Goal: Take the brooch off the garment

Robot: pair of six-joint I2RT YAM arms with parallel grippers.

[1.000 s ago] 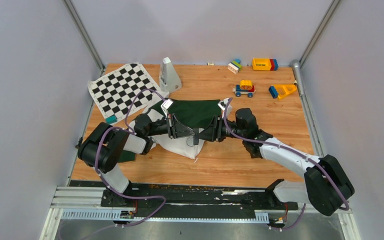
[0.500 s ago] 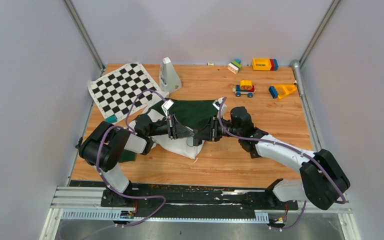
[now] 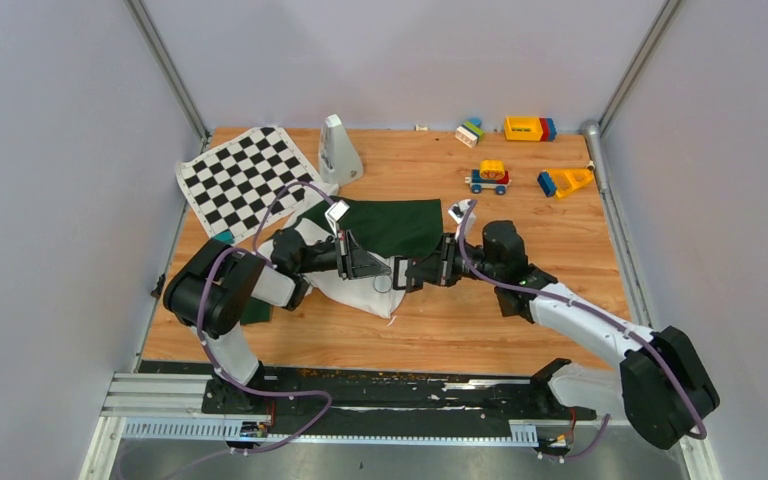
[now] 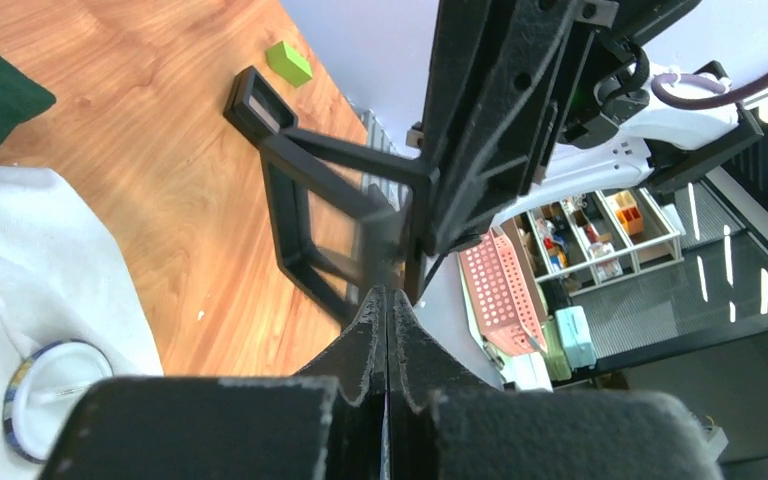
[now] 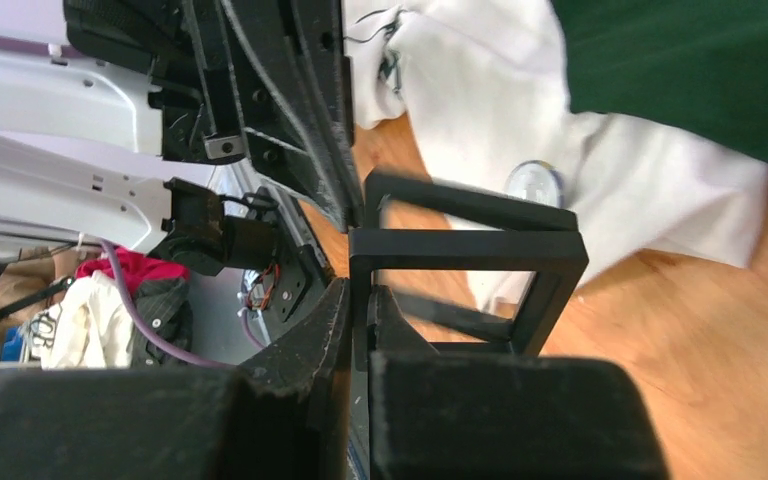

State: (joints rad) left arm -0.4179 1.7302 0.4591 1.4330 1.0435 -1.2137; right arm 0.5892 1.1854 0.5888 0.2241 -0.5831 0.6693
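Left pincer [image 4: 388, 300]: clenched, with its two fingers pressed flat together. Nothing shows between them.
Right pincer [image 5: 360, 292]: clenched on one side bar of a black square frame [image 5: 465, 247]. The frame stands on edge straight ahead of its tips.
Pincers to each other: they face each other tip to tip and close together, well above the cloth.
Frame against left pincer: it sits just ahead of the left tips, and whether they touch cannot be told.
Shirt [image 3: 390, 225]: it lies bunched on the wooden table [image 3: 560, 230] beneath both pincers. The white body is under the tips and the dark green part is just beyond them.
Round badge [image 4: 50, 395]: a white disc with a coloured rim, resting on the white cloth. It is below and to one side of the left pincer's tips, and just past the frame as seen from the right pincer.
Brooch: no small gold piece can be picked out with certainty in any view, so its place cannot be told.
Chequered mat [image 3: 245, 180]: it lies flat, well apart, beyond the left pincer and off to its left.
Toy car [image 3: 488, 177]: it sits well beyond the right pincer, toward the far edge of the table.
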